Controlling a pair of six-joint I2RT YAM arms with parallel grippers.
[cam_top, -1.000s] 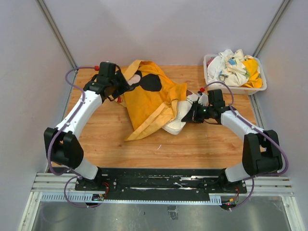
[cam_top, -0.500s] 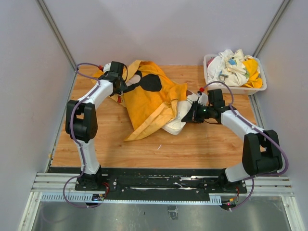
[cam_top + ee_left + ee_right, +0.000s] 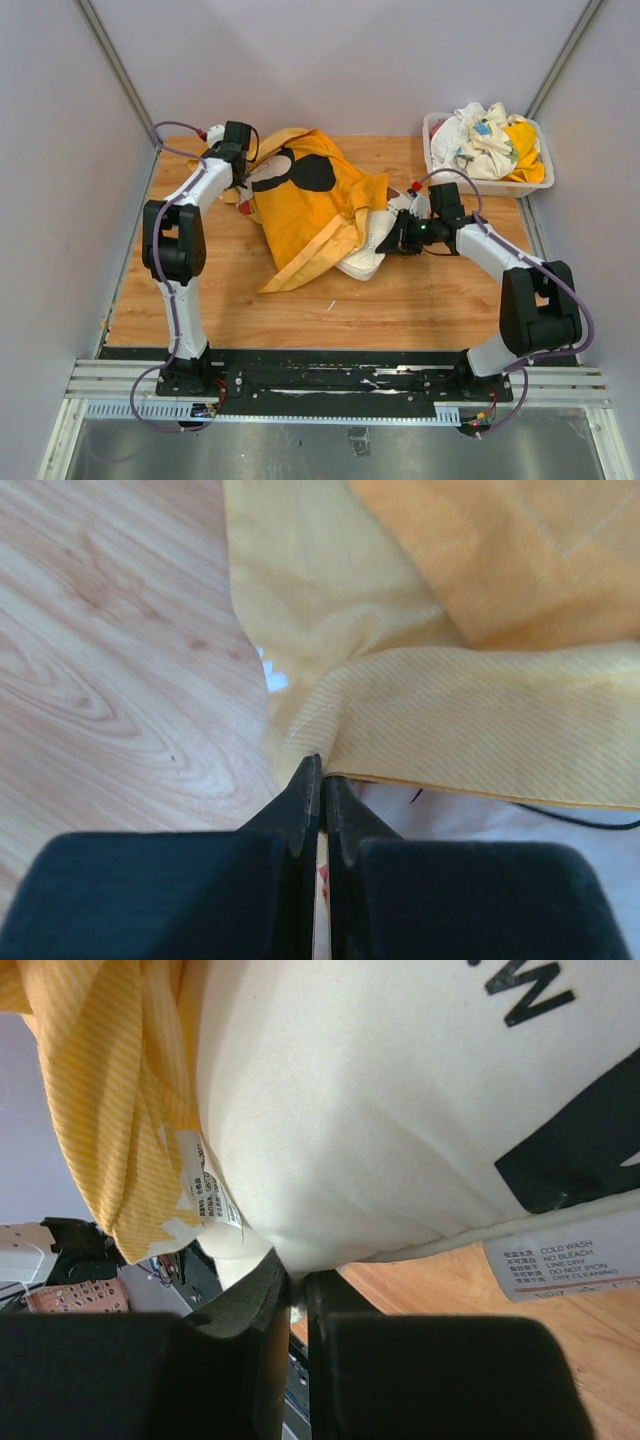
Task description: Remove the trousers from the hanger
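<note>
2 grips are set, but as far as I can judge nothing has been separated yet. The yellow trousers [image 3: 315, 215] lie crumpled across the middle of the table [image 3: 420, 310], spreading from 11 o'clock down toward 6 o'clock. The left gripper [image 3: 320, 772] sits at their 10 o'clock edge, jaws pressed together on a fold of the yellow fabric. The right gripper [image 3: 297, 1285], at the heap's 3 o'clock side, is pinched tight on the rim of a white cloth [image 3: 368, 250] with a care label, which pokes out from under the trousers. No hanger can be made out in any view. If it is there, fabric covers it, so I cannot tell whether the trousers are on it. What is left, by my reading, is to draw the 2 holds apart and free the trousers. A basket [image 3: 432, 150] of other clothes stands at 1 o'clock.
</note>
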